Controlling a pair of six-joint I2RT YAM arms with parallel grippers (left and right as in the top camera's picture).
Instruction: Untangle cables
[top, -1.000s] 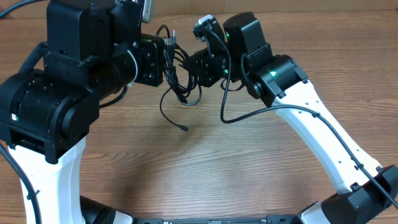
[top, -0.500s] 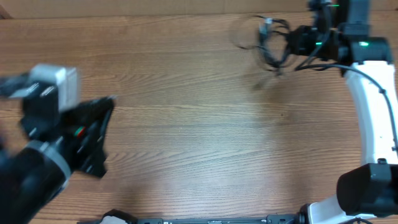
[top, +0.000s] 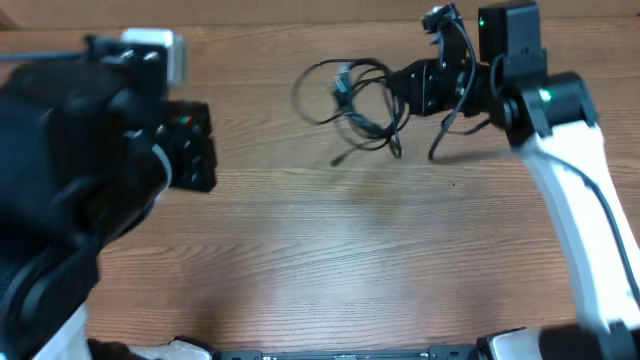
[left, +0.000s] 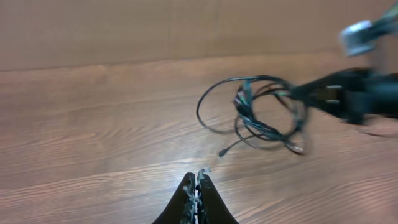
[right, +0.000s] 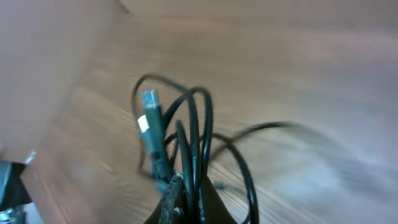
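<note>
Several thin black cables (top: 362, 118) are bunched in one tangled loop toward the far side of the table (top: 300, 260), right of centre. One edge of the bunch is clamped in the right gripper (top: 408, 88), jaws closed on a few strands. Whether the outer loops rest on the wood or hang just above it can't be told. A blue-tipped plug (right: 148, 102) is seen sticking up from the knot, and a loose plug end (top: 338, 160) is trailed toward the near side. The left gripper (left: 197, 185) is held well apart from the bunch, jaws pressed together w/ nothing btwn them.

Handling, as judged: v. light and limp, so the whole knot is likely to be dragged along if one strand is pulled. Jackets are prob. smooth, so a thin strand could be lost from a loose pinch. Plugs are the only rigid parts & are best taken on the moulded body, just behind the metal. The free plug end is judged the obvious spot for a 2nd hold, once the left jaws are opened.
</note>
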